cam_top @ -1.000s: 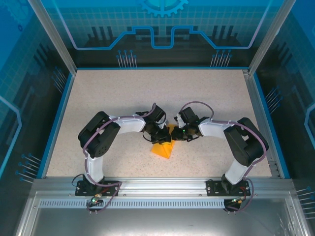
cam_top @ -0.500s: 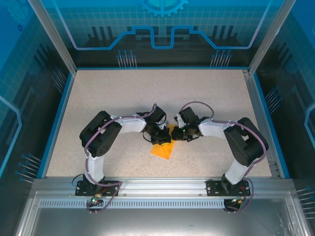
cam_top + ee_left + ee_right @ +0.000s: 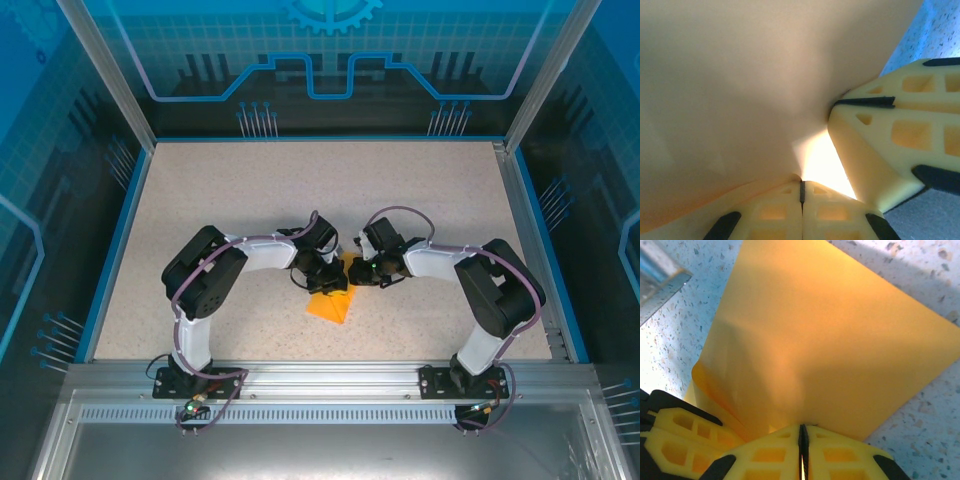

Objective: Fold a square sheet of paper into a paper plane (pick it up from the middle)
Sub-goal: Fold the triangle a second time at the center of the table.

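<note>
The square sheet of paper point(image 3: 825, 340) is plain orange-yellow, the table point(image 3: 250, 190) beige with dark speckles and blue-rimmed, the right gripper point(image 3: 802, 430) pale yellow with black pads.

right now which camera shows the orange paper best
The right wrist view: the orange paper shows clear edges and a corner against the table, at the slightly open right gripper. The left wrist view has it close and washed out in the left gripper. From the top it is a small triangle.

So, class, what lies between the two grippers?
The orange paper sheet; the top view shows it spanning from the left gripper to the right gripper, only the left pinching it.
</note>
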You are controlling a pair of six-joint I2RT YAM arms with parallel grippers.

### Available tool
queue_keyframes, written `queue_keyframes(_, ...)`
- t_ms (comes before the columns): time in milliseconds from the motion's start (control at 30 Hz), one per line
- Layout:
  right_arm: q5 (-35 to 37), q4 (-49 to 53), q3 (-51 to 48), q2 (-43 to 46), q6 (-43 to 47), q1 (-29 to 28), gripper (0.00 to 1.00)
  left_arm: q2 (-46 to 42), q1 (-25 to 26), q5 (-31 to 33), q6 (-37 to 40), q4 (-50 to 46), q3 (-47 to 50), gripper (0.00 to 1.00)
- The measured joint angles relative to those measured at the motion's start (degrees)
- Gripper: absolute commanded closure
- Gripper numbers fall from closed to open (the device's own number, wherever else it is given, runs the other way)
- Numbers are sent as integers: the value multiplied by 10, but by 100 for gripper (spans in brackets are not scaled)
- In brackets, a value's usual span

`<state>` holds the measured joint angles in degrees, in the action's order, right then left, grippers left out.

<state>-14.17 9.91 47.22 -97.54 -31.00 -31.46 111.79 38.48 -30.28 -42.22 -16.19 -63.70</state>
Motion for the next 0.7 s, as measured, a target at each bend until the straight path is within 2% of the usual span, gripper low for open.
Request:
queue_keyframes(400, 0, 0, 0, 0, 0, 0, 89, 0, 0, 0, -10, 1, 0, 91)
queue_keyframes(533, 0, 1, 0, 0, 0, 0, 89, 2, 0, 0, -10, 1, 0, 86)
queue_keyframes(633, 0, 4, 0, 1, 0, 4, 89, 3, -1, -1, -11, 2, 0, 76)
queue_keyframes(700, 0, 9, 0, 2, 0, 8, 89, 3, 0, -4, -12, 7, 0, 74)
